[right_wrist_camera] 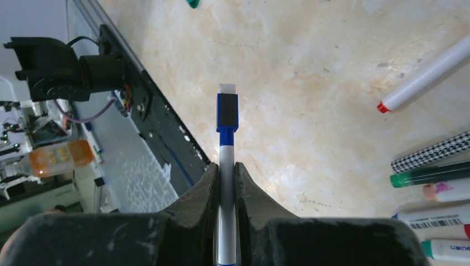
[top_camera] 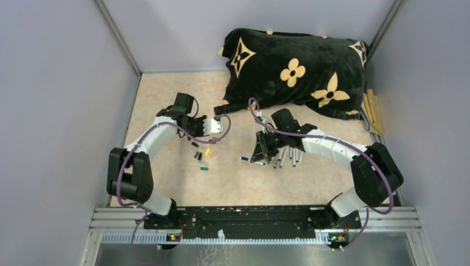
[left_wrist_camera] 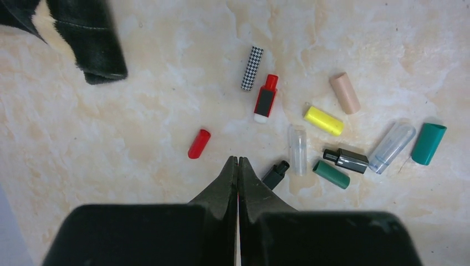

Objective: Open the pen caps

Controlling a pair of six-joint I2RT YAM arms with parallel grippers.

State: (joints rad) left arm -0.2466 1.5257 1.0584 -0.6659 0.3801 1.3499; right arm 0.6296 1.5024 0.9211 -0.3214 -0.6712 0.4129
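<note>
Several loose pen caps lie on the marbled table below my left gripper (left_wrist_camera: 238,159): a red cap (left_wrist_camera: 199,143), a yellow one (left_wrist_camera: 323,120), a houndstooth one (left_wrist_camera: 252,68), a teal one (left_wrist_camera: 428,143), a small black one (left_wrist_camera: 275,174). That gripper (top_camera: 206,132) is shut with nothing held, its tips well above the table between the red and black caps. My right gripper (right_wrist_camera: 227,166) is shut on a white-barrelled pen whose blue cap (right_wrist_camera: 227,111) sticks out ahead of the fingers. This gripper (top_camera: 260,152) hovers at the left end of a row of pens (top_camera: 288,156).
A black flower-patterned pillow (top_camera: 296,72) fills the back right, one corner (left_wrist_camera: 88,39) reaching near the caps. More pens (right_wrist_camera: 427,83) lie right of the right gripper. A folded tan cloth (top_camera: 376,113) sits by the right wall. The black mounting rail (top_camera: 249,219) runs along the near edge.
</note>
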